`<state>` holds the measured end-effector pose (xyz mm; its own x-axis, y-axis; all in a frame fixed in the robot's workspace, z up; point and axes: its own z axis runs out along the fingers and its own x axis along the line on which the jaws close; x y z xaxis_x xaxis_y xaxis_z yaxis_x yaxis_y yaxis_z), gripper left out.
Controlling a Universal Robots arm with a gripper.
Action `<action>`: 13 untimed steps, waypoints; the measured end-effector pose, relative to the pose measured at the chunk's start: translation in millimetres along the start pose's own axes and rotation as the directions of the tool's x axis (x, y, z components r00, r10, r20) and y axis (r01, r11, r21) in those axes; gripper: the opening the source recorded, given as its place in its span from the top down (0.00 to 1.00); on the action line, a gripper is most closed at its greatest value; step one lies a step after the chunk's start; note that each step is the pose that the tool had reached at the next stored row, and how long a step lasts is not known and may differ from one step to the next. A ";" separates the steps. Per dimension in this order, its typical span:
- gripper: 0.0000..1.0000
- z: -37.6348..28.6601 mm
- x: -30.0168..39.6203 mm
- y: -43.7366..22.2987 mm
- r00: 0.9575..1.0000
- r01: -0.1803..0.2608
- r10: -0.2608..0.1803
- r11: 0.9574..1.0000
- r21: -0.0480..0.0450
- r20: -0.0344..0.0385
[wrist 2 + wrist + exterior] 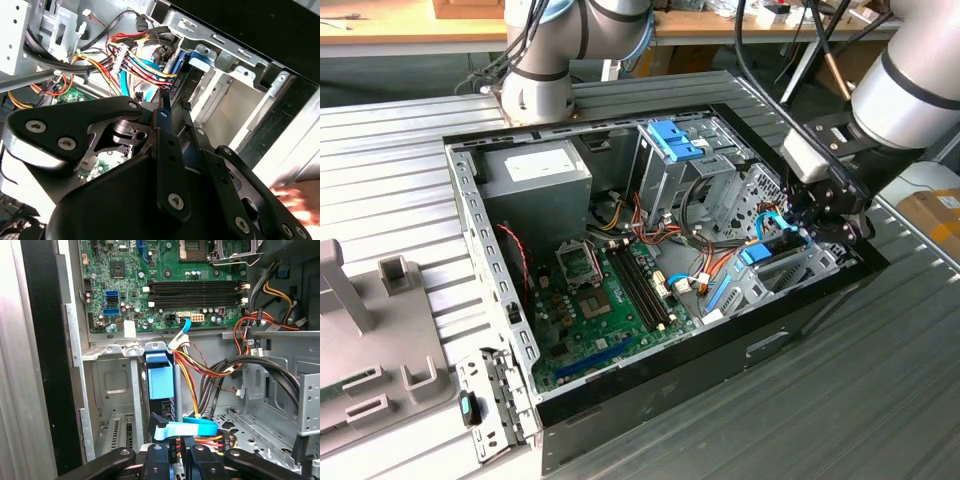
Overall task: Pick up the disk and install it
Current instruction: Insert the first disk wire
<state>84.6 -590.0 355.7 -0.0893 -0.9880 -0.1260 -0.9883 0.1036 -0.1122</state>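
An open desktop PC case [650,400] lies on its side on a ribbed metal table [880,400], w/ the UR arm [910,90] reaching down from the exterior view's right into the case's right end. Far left inside sits the grey power-supply box [535,185]; next to it, toward centre, a tall metal drive cage [670,170] w/ a blue latch. The green motherboard [610,300] covers the case floor, RAM slots and CPU socket showing, and bundles of red/yellow/orange cables [200,365] run from it toward the drive bay. The gripper [810,215] is low over the bay [790,275] at the near right wall. The disk [161,380] stands on edge in that bay, blue bracket facing the motherboard; in the first wrist view the fingers [159,467] sit close together just beside its edge and a blue SATA cable [192,427], but can't tell if they're pinching the disk or just touching it.
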 end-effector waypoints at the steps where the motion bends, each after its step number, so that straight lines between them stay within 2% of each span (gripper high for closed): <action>1: 0.76 -2.6 -0.3 -0.3 1.000 0.000 0.000 1.000 0.000 0.000; 6: 0.76 -14.7 -1.9 -1.7 1.000 0.000 0.000 1.000 0.000 0.000; 13: 0.76 -21.8 -2.8 -2.5 1.000 0.000 0.000 1.000 0.000 0.000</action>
<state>84.6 -590.0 377.9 -0.0894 -0.9880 -0.1263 -0.9883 0.1037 -0.1121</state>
